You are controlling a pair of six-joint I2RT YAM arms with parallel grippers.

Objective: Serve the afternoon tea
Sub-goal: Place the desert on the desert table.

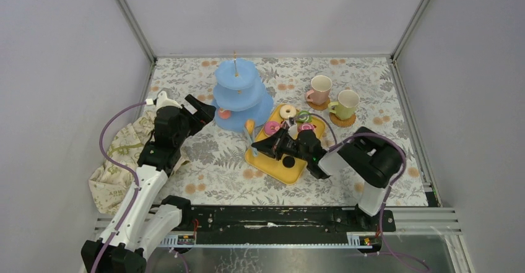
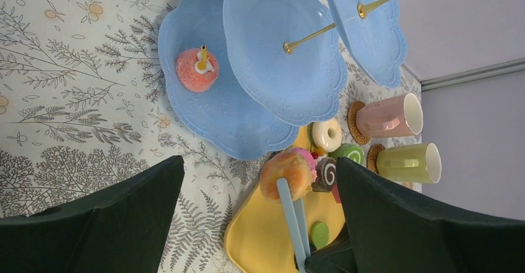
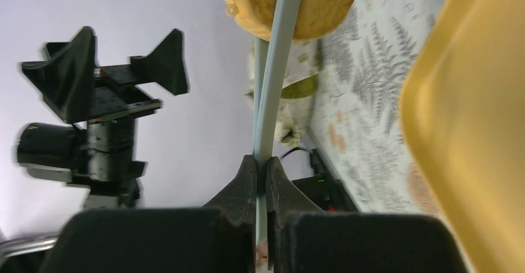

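Observation:
The light-blue three-tier stand [image 1: 238, 93] [image 2: 272, 62] stands at the back left, with a pink pastry [image 1: 224, 114] [image 2: 196, 70] on its lowest tier. My right gripper [image 1: 272, 144] [image 3: 261, 164] is shut on pale blue tongs [image 1: 251, 138] [image 3: 275, 87]. The tongs pinch an orange bun [image 1: 250, 125] [image 2: 286, 175] [image 3: 291, 4] above the left end of the yellow tray [image 1: 282, 168]. My left gripper [image 1: 201, 109] [image 2: 260, 161] hangs open and empty just left of the stand. More pastries lie on the tray: a white donut [image 1: 287, 111], a pink one [image 1: 272, 127] and a black one [image 1: 288, 161].
A pink mug [image 1: 320, 90] [image 2: 387, 115] and a pale green mug [image 1: 347, 104] [image 2: 408, 163] sit on coasters at the back right. A crumpled beige cloth [image 1: 121, 155] lies by the left wall. Walls close in the floral tablecloth on three sides.

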